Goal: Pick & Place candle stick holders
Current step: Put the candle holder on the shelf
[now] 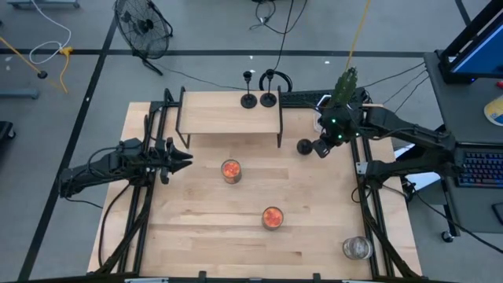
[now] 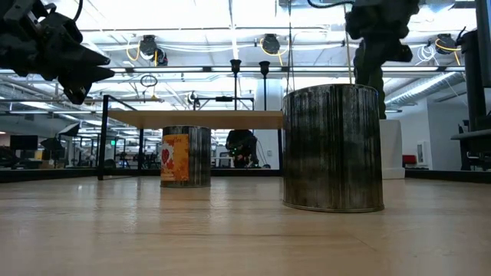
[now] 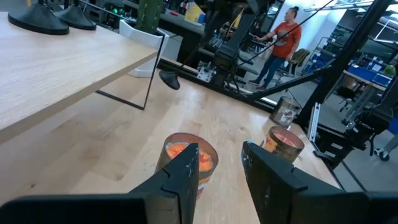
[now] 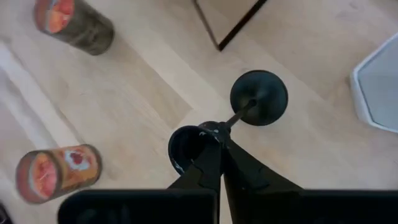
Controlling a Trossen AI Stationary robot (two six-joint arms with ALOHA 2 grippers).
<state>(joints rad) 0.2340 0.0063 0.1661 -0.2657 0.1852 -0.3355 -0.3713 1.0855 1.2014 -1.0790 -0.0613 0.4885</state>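
Two black candle stick holders [image 1: 248, 100] [image 1: 269, 100] stand on their round bases at the far edge of a raised wooden shelf [image 1: 228, 114]. My right gripper [image 1: 318, 148] [image 4: 217, 140] is to the right of the shelf, shut on the third holder [image 1: 304, 146]. This holder also shows in the left wrist view [image 3: 169, 79]. My left gripper [image 1: 187, 159] [image 3: 221, 152] is open and empty, hovering left of the near orange jar [image 1: 230, 170]. My right gripper pinches the top of the holder's thin stem [image 4: 225, 124] between its two fingers, just under the small cup [image 4: 186, 148]. The fingers come from above. The holder hangs tilted below them, and its round base [image 4: 259, 98] looks clear of the table.
Two glass jars with orange contents stand mid-table, the second one nearer the front [image 1: 272, 218]. A clear glass jar [image 1: 356, 248] stands at the near right corner. The shelf's thin black legs [image 1: 280, 134] stand close to my right gripper. A person [image 3: 283, 40] stands beyond the table.
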